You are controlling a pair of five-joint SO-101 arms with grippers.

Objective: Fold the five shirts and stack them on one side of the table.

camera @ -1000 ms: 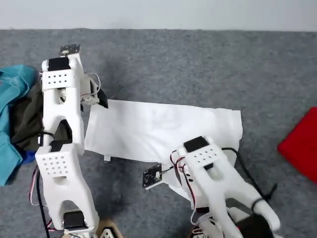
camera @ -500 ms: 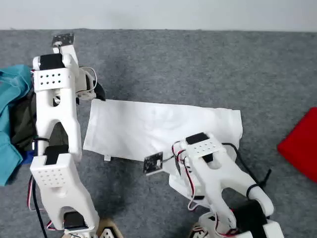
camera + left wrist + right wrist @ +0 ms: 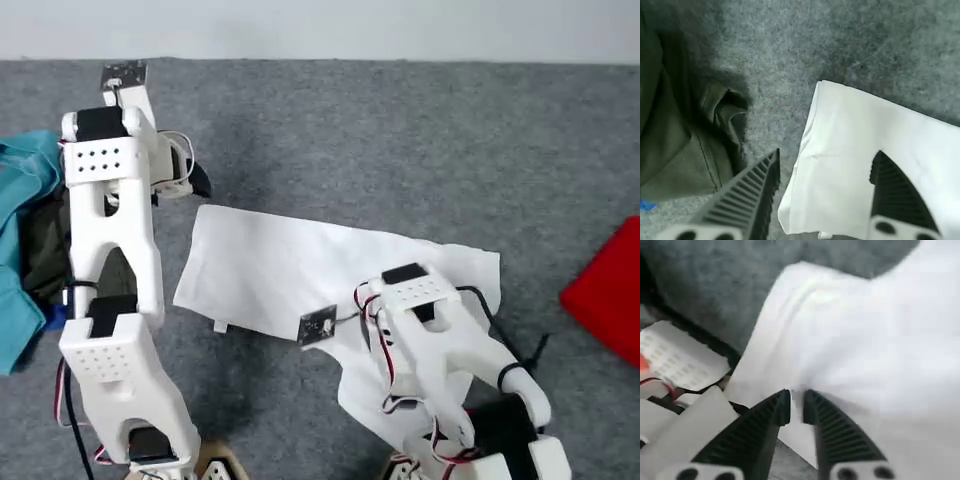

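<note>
A white shirt (image 3: 300,270) lies spread and skewed across the middle of the grey table. Its near edge is bunched under the right arm (image 3: 440,340). In the right wrist view my right gripper (image 3: 796,402) is shut on a fold of the white shirt (image 3: 865,340). My left gripper (image 3: 192,183) hovers just beyond the shirt's far left corner. In the left wrist view this left gripper (image 3: 822,200) stands open above the white shirt's (image 3: 875,145) edge, with nothing between its fingers.
A teal shirt (image 3: 22,190) and a dark olive shirt (image 3: 48,240) are piled at the left edge, the olive shirt (image 3: 675,130) close beside the left gripper. A red shirt (image 3: 612,285) lies at the right edge. Bare grey table (image 3: 400,130) stretches behind the white shirt.
The left arm has risen a little, straight up. The white shirt has been tugged askew, its near right part pulled toward the front with the right gripper.
</note>
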